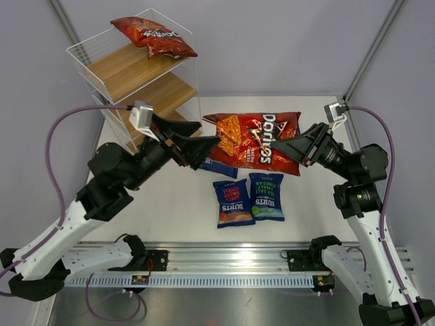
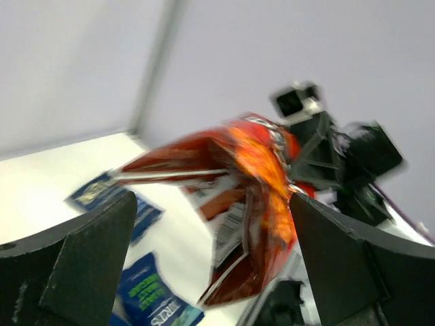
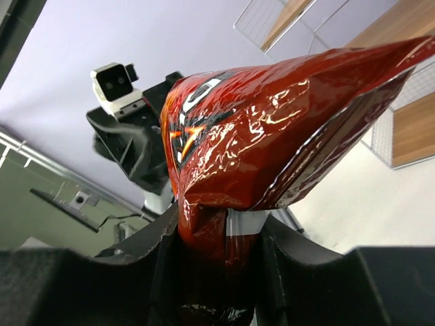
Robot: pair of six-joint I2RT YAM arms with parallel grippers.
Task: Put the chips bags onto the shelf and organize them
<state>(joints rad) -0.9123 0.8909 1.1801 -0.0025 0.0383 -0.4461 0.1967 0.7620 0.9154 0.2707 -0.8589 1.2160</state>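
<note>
Nearest the rail, a dark blue Burts bag with red print point(image 1: 234, 202) and its green-printed dark blue twin point(image 1: 266, 195) lay flat, side by side, on the white table point(image 1: 170, 210), with bare surface open to their left. Beyond them the large red glossy Doritos bag point(image 1: 255, 139) hung crinkled in mid-air. The right gripper point(image 1: 291, 148) pinched its edge, while the left gripper point(image 1: 206, 145) stood wide apart at the other end. Far left, the white wire shelf with wooden boards point(image 1: 136, 75) filled the corner, and a second red Doritos bag point(image 1: 153, 35) lay on top.

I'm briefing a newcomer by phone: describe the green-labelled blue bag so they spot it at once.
Over the white table, find the big red Doritos bag held up between the arms. Just nearer the arms' bases, two dark blue Burts bags lie side by side. The green-labelled bag is the right one; its neighbour carries red-orange.
</note>
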